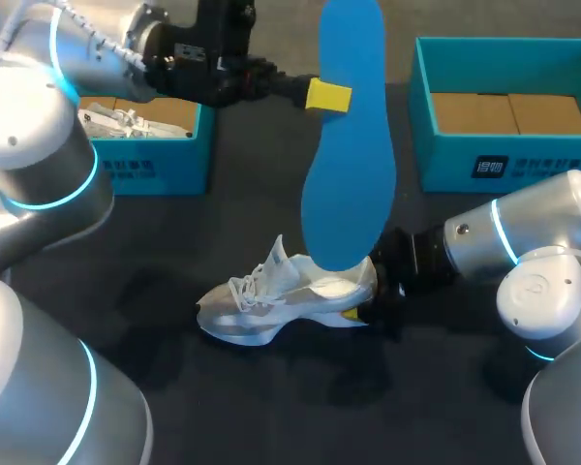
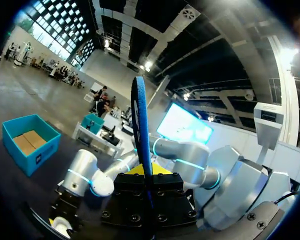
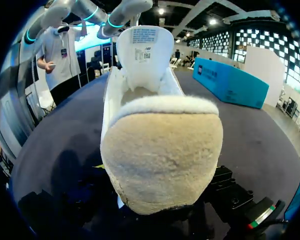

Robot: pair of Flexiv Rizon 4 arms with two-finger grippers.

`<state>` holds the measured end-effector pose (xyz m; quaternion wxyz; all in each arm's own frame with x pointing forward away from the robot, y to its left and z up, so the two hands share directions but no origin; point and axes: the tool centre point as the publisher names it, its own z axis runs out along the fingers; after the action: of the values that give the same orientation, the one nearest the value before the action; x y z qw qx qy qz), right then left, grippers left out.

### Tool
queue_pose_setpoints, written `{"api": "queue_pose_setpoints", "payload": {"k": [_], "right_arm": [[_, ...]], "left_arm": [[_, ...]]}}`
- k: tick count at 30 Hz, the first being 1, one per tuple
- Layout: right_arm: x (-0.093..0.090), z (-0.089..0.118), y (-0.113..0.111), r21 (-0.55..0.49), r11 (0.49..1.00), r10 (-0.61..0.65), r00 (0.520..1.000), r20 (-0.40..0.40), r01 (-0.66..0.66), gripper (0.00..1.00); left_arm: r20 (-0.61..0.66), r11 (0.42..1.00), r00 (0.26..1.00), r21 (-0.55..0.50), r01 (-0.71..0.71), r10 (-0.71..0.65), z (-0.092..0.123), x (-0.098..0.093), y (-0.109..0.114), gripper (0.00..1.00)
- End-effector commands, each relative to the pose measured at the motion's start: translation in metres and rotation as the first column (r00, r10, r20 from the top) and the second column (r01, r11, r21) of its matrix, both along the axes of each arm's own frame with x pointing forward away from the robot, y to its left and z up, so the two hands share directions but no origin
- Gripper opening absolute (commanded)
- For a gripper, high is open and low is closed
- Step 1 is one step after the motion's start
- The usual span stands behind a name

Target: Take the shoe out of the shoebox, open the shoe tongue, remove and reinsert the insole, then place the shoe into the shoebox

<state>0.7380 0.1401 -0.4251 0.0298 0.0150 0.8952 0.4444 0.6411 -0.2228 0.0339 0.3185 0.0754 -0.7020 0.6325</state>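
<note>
A blue insole hangs upright above the table, its lower end just over the white shoe. My left gripper is shut on the insole's edge near its upper end. In the left wrist view the insole stands edge-on out of the gripper. The shoe rests on its sole on the dark table, toe to the left, tongue pulled up. My right gripper clasps the shoe's heel, which fills the right wrist view and hides the fingers.
A teal shoebox with another white shoe inside stands at the back left. A second teal box with a brown cardboard floor stands at the back right, and shows in the left wrist view. Dark table surface lies in front of the shoe.
</note>
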Motion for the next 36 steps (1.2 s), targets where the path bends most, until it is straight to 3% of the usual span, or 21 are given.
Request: {"api": "queue_pose_setpoints", "payload": {"k": [1, 8, 22, 36], "right_arm": [[-0.001, -0.003, 0.002, -0.001, 1.000, -0.001, 1.000, 0.001, 0.001, 0.00], [-0.001, -0.003, 0.002, -0.001, 1.000, -0.001, 1.000, 0.001, 0.001, 0.00], [-0.001, -0.003, 0.002, -0.001, 1.000, -0.001, 1.000, 0.001, 0.001, 0.00], [-0.001, -0.003, 0.002, -0.001, 1.000, -0.001, 1.000, 0.001, 0.001, 0.00]], "left_arm": [[-0.037, 0.997, 0.999, -0.067, -0.032, 0.030, 0.000, -0.013, 0.005, 0.00], [-0.124, 0.995, 0.992, -0.098, 0.003, -0.015, 0.003, -0.031, 0.003, 0.00], [-0.146, 0.995, 0.988, -0.099, 0.032, -0.046, 0.004, -0.069, -0.006, 0.00], [-0.144, 0.996, 0.988, -0.086, 0.036, -0.048, 0.002, -0.072, -0.005, 0.00]]}}
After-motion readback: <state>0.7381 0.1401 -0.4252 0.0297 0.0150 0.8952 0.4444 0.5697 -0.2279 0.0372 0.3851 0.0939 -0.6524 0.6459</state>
